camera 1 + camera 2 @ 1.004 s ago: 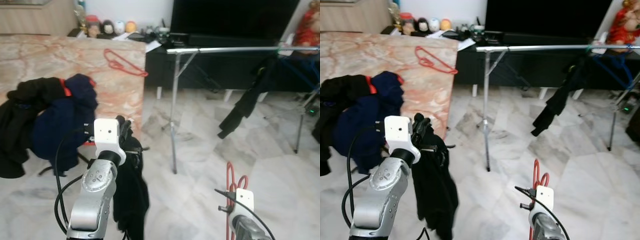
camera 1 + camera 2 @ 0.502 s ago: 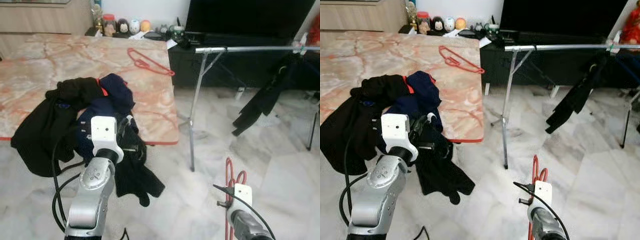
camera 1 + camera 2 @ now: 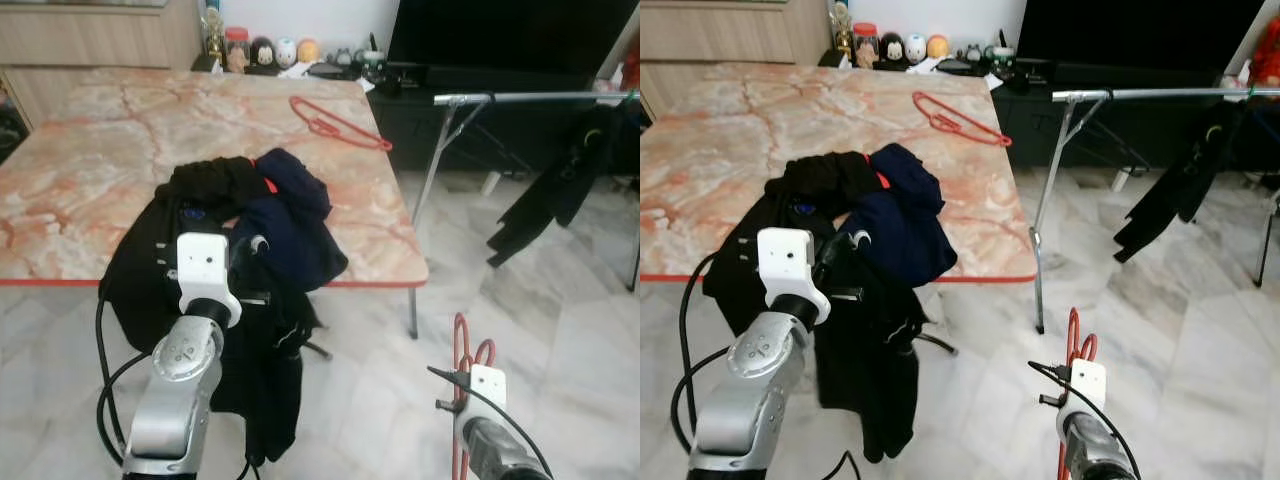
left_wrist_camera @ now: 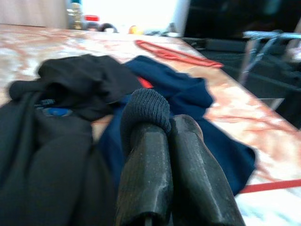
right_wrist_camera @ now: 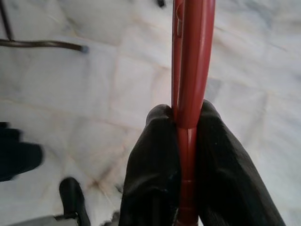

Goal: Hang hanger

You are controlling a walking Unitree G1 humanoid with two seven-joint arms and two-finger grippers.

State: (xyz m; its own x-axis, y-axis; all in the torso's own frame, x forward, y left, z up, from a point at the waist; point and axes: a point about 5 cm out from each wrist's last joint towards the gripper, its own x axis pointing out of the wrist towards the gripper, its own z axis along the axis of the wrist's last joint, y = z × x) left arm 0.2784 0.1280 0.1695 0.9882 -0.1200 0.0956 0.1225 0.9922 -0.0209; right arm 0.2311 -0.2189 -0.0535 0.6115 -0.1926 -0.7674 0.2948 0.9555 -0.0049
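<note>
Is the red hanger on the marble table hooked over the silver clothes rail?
No: the red hanger lies flat on the marble table, apart from the silver clothes rail.

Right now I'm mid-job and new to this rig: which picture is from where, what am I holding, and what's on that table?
The two wide pictures come from the robot's head, looking down; the two close-ups look along each wrist's fingers. The left gripper is shut on a black garment hanging in front of the marble table. The right gripper is shut on a red hanger. On the table lie a clothes pile and a spare red hanger. The clothes rail stands to the right.
</note>
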